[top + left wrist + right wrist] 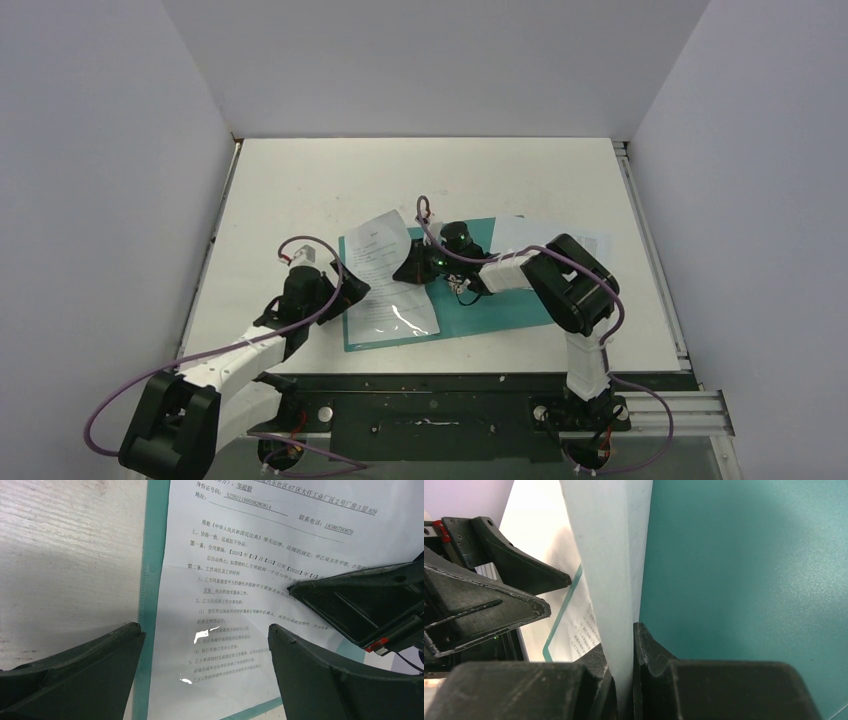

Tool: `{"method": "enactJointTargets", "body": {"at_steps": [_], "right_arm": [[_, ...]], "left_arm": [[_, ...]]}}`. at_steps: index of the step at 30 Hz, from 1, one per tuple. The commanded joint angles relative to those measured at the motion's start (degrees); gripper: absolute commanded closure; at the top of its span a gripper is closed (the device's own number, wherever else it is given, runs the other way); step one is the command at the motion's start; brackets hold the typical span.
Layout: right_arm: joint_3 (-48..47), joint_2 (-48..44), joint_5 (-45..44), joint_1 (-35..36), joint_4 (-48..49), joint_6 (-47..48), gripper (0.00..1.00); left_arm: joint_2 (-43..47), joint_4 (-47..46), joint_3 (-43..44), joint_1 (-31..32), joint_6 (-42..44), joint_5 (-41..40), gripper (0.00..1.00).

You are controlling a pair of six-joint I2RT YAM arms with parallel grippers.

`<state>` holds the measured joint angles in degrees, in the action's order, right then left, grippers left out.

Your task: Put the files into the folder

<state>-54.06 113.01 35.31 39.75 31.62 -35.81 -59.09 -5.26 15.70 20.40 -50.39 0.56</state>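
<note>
Right wrist view.
- Right tool (623, 645): jaws clamped on the edge of a printed sheet (604, 555), which rises between them.
- Sheet: light, thin and floppy, and it looks easy to crease; best pinched at an edge.
- Teal folder (744, 580): open flat on the desk (65, 555), under the sheet.
- Left tool (205, 630): jaws wide apart over the sheet's left margin, holding nothing.

A white table (330, 175) sits between grey walls (100, 150), metal rail (655, 270) alongside.

folder (495, 305): teal, lying flat | files (385, 290): white printed sheets atop, edge lifted
</note>
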Motion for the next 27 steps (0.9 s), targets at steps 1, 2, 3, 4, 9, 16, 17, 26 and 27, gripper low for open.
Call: {"method": "enactJointTargets", "body": {"at_steps": [1,2,3,4,9,16,17,26,27], "right_arm": [[-2.2,0.7,1.5,0.6,0.5,1.7,0.95],[-2.3,0.9,1.6,0.7,0.5,1.7,0.95],[-2.3,1.0,1.5,0.9,0.4,1.7,0.95],[-2.4,1.1,1.5,1.0,0.3,1.7,0.95],[-2.5,1.6,1.3,1.4,0.1,1.5,0.95],[-3.5,2.3,1.0,2.5,-2.1,2.3,0.95],[-3.6,2.4,0.9,2.5,-2.2,2.4,0.95],[-4.4,2.7,-1.8,3.8,-6.1,4.0,0.95],[-4.3,2.7,-2.1,3.8,-6.5,4.0,0.95]], "left_arm": [[-1.9,2.5,0.0,-0.1,0.5,0.8,0.03],[-2.1,2.4,0.1,-0.2,0.6,0.8,0.03],[-2.2,2.4,0.0,-0.1,0.6,0.7,0.03],[-2.3,2.4,0.1,-0.2,0.7,0.7,0.03],[-2.0,2.4,-0.6,-0.2,0.7,0.1,0.03],[-2.2,2.2,-1.1,-0.2,0.6,0.0,0.03],[-2.2,2.2,-1.2,-0.2,0.5,0.1,0.03],[-1.3,2.6,-1.0,-0.2,0.5,0.0,0.03],[-1.3,2.6,-0.9,-0.2,0.4,0.0,0.03]]}}
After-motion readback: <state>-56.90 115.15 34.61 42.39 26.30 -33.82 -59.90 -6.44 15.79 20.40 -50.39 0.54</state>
